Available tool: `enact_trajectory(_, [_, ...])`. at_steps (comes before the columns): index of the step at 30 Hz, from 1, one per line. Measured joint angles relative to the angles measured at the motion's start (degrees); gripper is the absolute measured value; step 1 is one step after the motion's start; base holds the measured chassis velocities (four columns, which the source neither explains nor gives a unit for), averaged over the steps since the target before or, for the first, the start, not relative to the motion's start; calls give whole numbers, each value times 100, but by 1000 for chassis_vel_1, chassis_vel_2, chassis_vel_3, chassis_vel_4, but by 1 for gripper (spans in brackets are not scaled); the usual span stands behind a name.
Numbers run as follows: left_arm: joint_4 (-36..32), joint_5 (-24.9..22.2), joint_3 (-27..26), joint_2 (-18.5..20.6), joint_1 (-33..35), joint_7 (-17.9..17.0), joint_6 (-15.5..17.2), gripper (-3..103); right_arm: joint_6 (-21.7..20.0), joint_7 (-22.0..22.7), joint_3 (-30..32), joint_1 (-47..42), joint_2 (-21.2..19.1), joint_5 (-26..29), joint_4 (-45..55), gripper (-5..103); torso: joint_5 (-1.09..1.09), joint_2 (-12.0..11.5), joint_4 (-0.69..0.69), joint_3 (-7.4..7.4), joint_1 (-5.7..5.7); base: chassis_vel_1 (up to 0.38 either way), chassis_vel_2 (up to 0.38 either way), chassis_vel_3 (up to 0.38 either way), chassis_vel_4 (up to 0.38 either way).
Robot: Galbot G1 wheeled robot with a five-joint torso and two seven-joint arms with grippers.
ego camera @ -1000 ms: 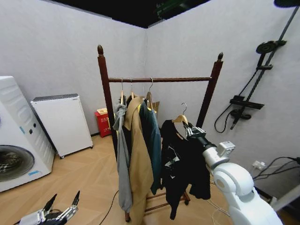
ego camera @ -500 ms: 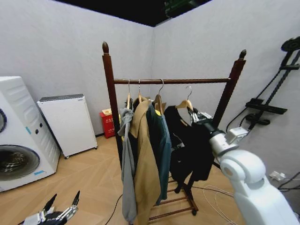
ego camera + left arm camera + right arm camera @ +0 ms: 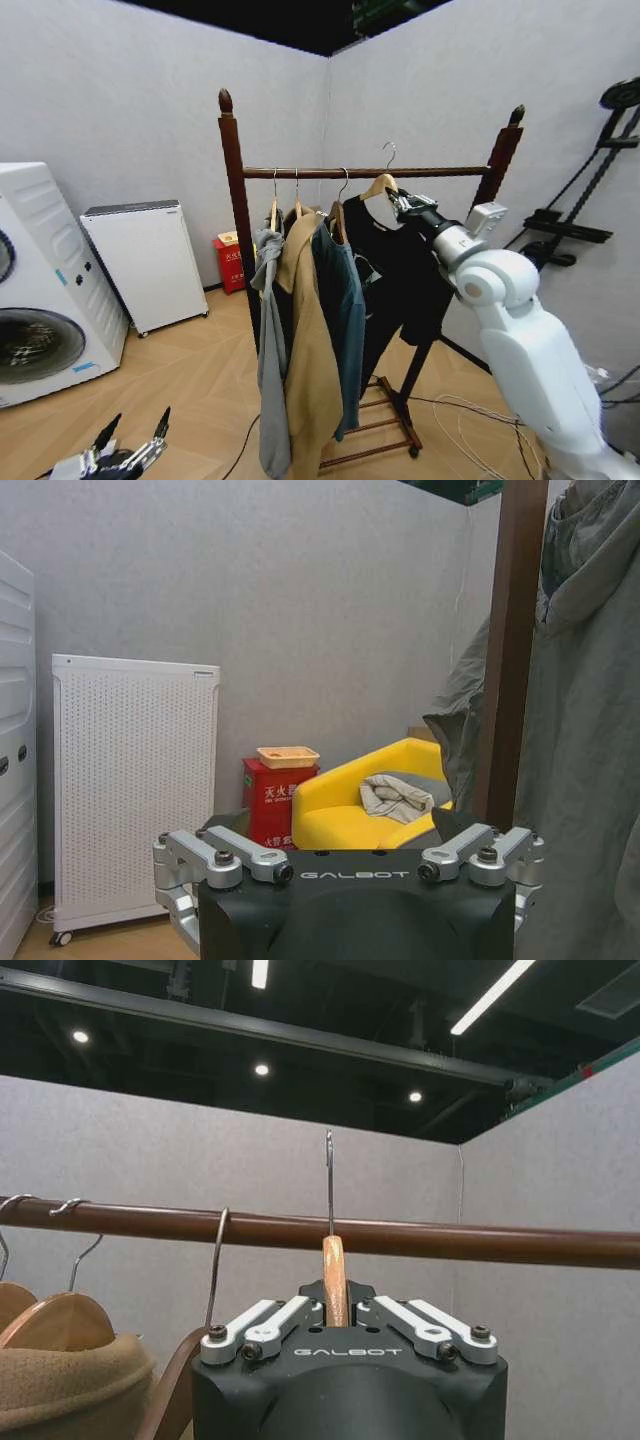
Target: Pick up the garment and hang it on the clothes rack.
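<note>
One arm does the work: the right gripper [image 3: 400, 205] is clenched on the wooden hanger [image 3: 379, 185] that carries the garment [image 3: 395, 270], holding it high so the metal hook [image 3: 389, 152] rises above the bar [image 3: 400, 172] of the rack [image 3: 232, 190]. In the right wrist view the hanger's neck [image 3: 334, 1280] sits pinched between the fingers, and the hook's stem stands upright, crossing the bar [image 3: 450, 1239]. My guess is the hook is raised like this so it can clear the bar and drop over it; whether it has caught yet I cannot tell.

The garment is a black top with a small white mark on its front, hanging loose from the hanger just beside a teal jacket [image 3: 345, 300] and a tan coat [image 3: 305, 340] already on the bar.

The left gripper [image 3: 125, 455] is parked well above the floor, its fingers [image 3: 225, 855] spread and holding nothing.
</note>
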Motion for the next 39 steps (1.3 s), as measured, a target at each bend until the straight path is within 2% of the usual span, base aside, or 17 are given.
enact_trajectory(10, [0,0,0,0,0,0,0,100,-150,230,-389,373,209,105,-647,9,0,0,-1,0,-1,0,0,0,0])
enact_trajectory(22, [0,0,0,0,0,0,0,100,-247,182,-362,102,245,18,-545,8,-1,0,0,0,0,0,0,0,0])
enact_trajectory(23, [0,0,0,0,0,0,0,100,-249,174,-342,56,237,22,-488,13,2,0,0,0,-1,0,0,0,0])
enact_trajectory(24, [0,0,0,0,0,0,0,100,-249,174,-342,56,237,22,-488,13,2,0,0,0,-1,0,0,0,0])
enact_trajectory(25, [0,0,0,0,0,0,0,100,-249,191,-303,14,215,53,-396,24,0,0,0,0,0,0,0,0,0])
enact_trajectory(26, [0,0,0,0,0,0,0,100,-249,201,-266,-32,193,74,-327,24,-1,0,1,0,-1,0,0,0,0])
enact_trajectory(27, [0,0,0,0,0,0,0,100,-248,215,-200,-131,154,102,-211,35,-1,0,1,0,-1,0,0,0,0])
enact_trajectory(28, [0,0,0,0,0,0,0,100,-248,215,-200,-131,154,102,-211,35,-1,0,1,0,-1,0,0,0,0])
enact_trajectory(30, [0,0,0,0,0,0,0,100,-233,297,-38,-501,66,222,153,46,-1,0,1,0,-1,0,0,0,0])
enact_trajectory(31, [0,0,0,0,0,0,0,100,-233,297,-38,-501,66,222,153,46,-1,0,1,0,-1,0,0,0,0])
enact_trajectory(33, [0,0,0,0,0,0,0,100,-118,374,227,-1192,-20,110,771,57,1,0,-1,-1,0,0,0,0,0])
enact_trajectory(35, [0,0,0,0,0,0,0,100,-104,417,306,-1404,-30,82,969,57,1,0,-2,-1,-1,0,0,0,0])
enact_trajectory(36, [0,0,0,0,0,1,0,100,-100,584,444,-1824,-31,61,1355,68,1,1,-2,-1,-1,0,0,0,0])
enact_trajectory(38, [0,0,0,0,0,0,0,100,-111,678,523,-2044,-16,57,1534,68,0,1,-1,-1,-1,0,0,0,0])
enact_trajectory(39, [0,0,0,0,0,1,0,100,-147,798,632,-2367,19,50,1763,78,-1,1,0,-1,-1,0,0,0,0])
